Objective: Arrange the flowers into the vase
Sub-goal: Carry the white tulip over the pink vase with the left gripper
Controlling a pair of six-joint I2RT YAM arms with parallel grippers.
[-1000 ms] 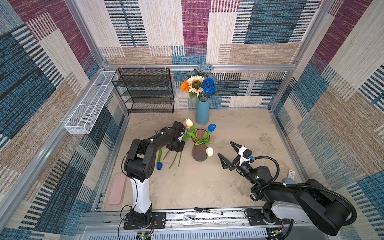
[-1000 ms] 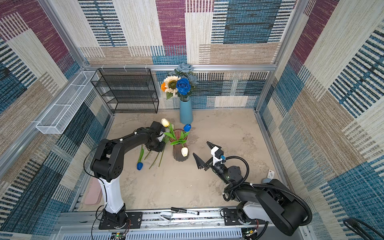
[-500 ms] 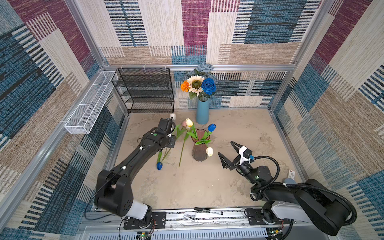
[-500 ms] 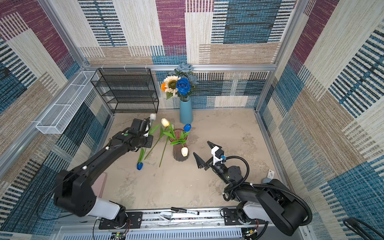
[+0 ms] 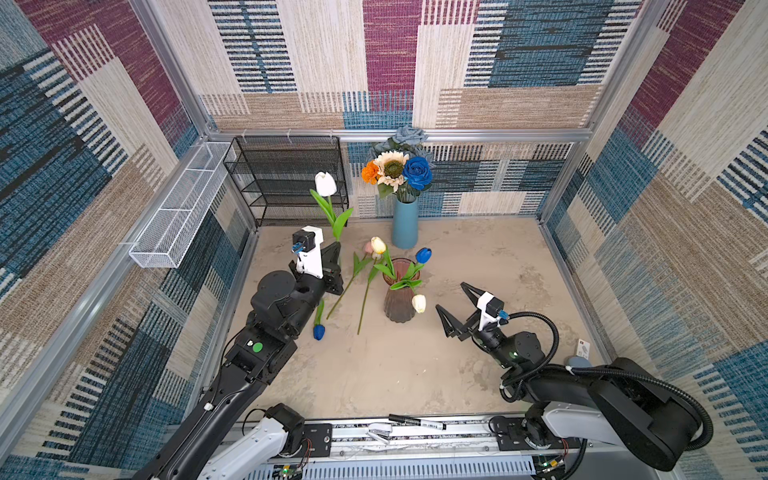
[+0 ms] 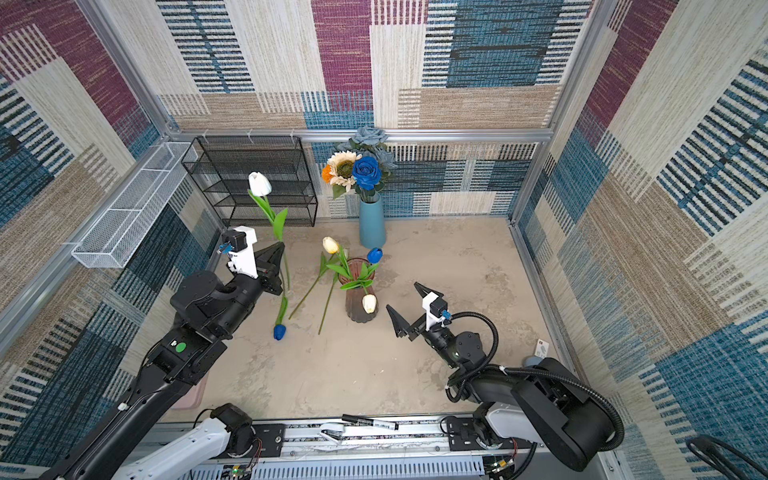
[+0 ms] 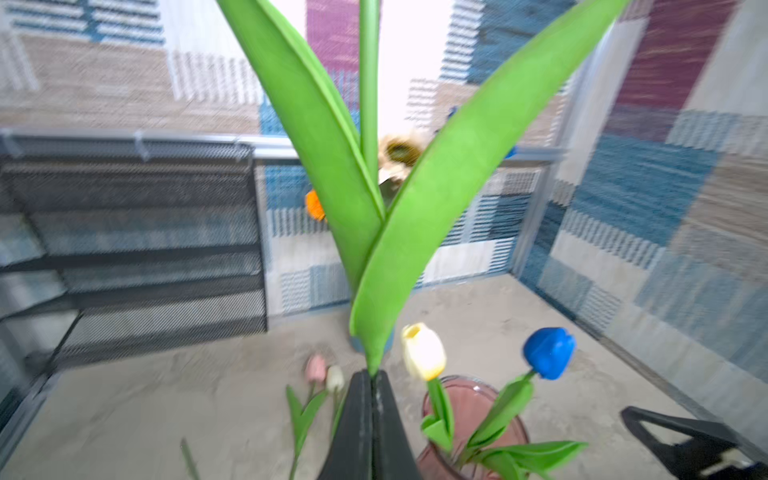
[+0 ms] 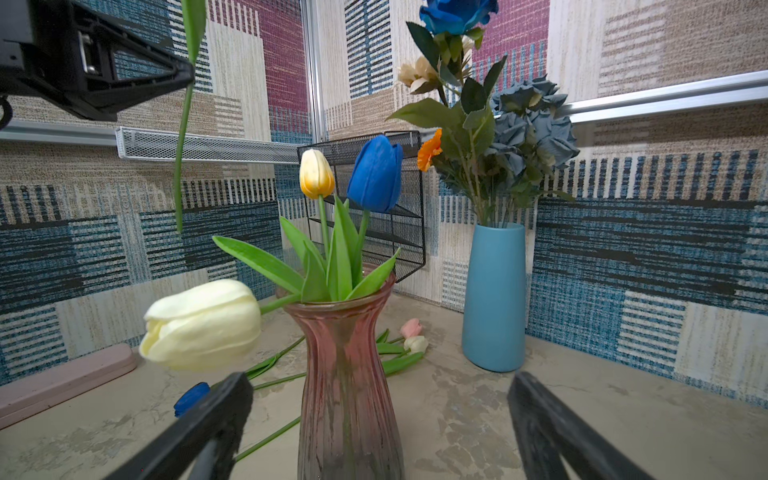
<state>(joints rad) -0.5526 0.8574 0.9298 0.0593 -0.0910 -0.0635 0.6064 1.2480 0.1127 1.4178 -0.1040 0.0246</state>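
Left gripper (image 5: 333,254) clenched on white tulip (image 5: 325,183) stem, lifted higher than earlier, bloom upright in upper centre of frame, right gripper (image 5: 451,296) unmoved, jaws spread wide, right of pink vase (image 5: 398,309).

A black wire shelf (image 5: 286,178) is standing against the back wall (image 5: 478,83), at the left corner of the beige tabletop (image 5: 395,374). A white mesh basket (image 5: 178,208) is hanging on the left wall (image 5: 62,166) beside it. A black marker (image 5: 417,422) is lying on the front rail (image 5: 457,432). A pink pad (image 8: 62,378) is lying flat by the left wall. A small white tag (image 5: 583,348) is sitting near the tabletop's right edge.
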